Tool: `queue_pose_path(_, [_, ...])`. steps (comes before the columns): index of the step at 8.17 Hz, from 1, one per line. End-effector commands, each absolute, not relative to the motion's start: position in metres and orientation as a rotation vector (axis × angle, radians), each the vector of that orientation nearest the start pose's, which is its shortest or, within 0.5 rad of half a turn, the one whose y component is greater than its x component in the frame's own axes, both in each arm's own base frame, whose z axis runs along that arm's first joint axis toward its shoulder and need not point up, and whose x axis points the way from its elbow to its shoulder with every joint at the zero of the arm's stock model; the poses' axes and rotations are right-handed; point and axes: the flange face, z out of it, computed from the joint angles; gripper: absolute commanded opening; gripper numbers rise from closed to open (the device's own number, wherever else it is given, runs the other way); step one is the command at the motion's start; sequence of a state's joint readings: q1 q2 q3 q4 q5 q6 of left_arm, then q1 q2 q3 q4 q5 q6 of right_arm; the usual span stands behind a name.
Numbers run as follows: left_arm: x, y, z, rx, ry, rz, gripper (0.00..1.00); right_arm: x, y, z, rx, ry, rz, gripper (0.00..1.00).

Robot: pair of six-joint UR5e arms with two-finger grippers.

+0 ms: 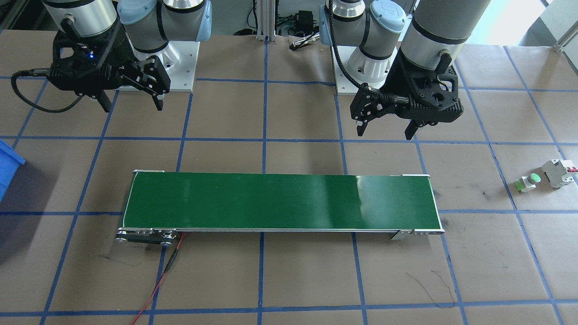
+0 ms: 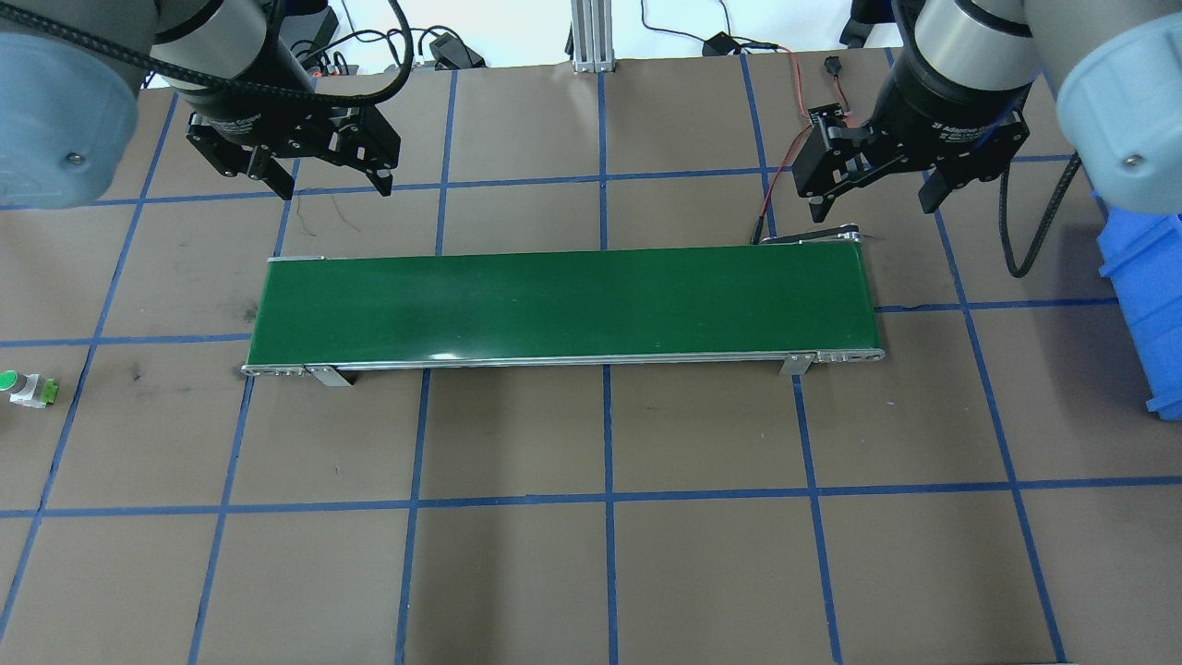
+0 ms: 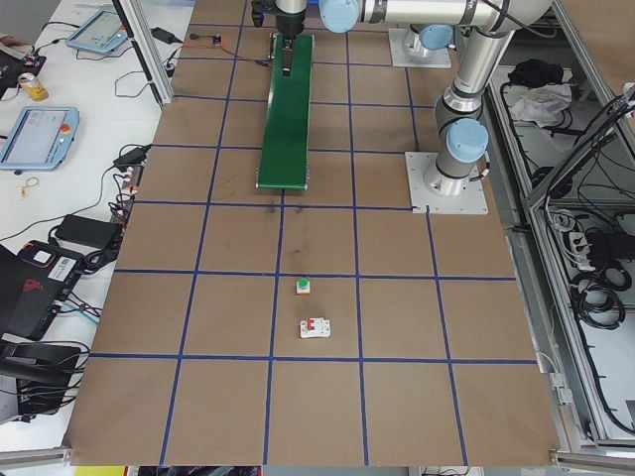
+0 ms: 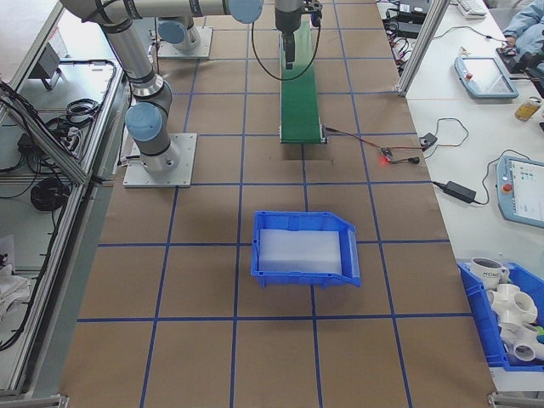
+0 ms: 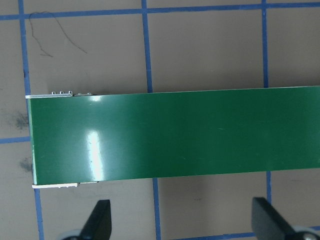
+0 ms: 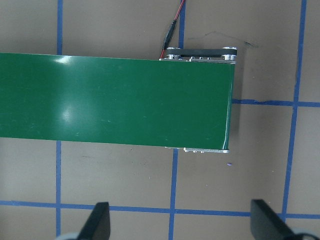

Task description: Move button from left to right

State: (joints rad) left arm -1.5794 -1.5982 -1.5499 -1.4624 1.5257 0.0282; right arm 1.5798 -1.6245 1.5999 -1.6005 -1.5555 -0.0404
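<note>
Button [image 1: 529,181] is sitting on the table off the conveyor's [image 1: 280,201] left end, just beside the white circuit breaker [image 1: 559,173], seemingly standing upright though it's small in every view. Left gripper [image 1: 385,129] is hanging above the table behind the belt's left end, fingers spread wide, gripping nothing. Right gripper [image 1: 132,104] is hovering behind the right end, also wide apart and empty. Blue bin [image 4: 305,247] is sitting beyond the belt's right end.

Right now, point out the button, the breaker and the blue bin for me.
button [image 1: 534,177], front-facing view, on its green cap.
breaker [image 1: 556,173], front-facing view, on its white body.
blue bin [image 4: 305,249], right side view, on its pale floor.
</note>
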Motion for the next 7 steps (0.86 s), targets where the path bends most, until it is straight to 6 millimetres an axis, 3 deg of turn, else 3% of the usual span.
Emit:
queue_pose_path(1, [-0.085,-0.523,0.499,0.105,3.163,-0.178,1.00,0.139,-0.473,0.503,-0.077,3.125,-0.087,1.00])
queue_pose_path(3, [0.053,-0.530,0.491,-0.052,3.151,-0.144,1.00,0.139,-0.473,0.503,-0.077,3.125,-0.087,1.00])
queue_pose_path(4, [0.109,-0.525,0.487,-0.172,3.139,-0.149,1.00,0.139,-0.473,0.503,-0.077,3.125,-0.087,1.00])
queue_pose_path(7, [0.250,-0.522,0.434,-0.214,3.116,-0.107,1.00,0.138,-0.474,0.502,-0.077,3.125,-0.084,1.00])
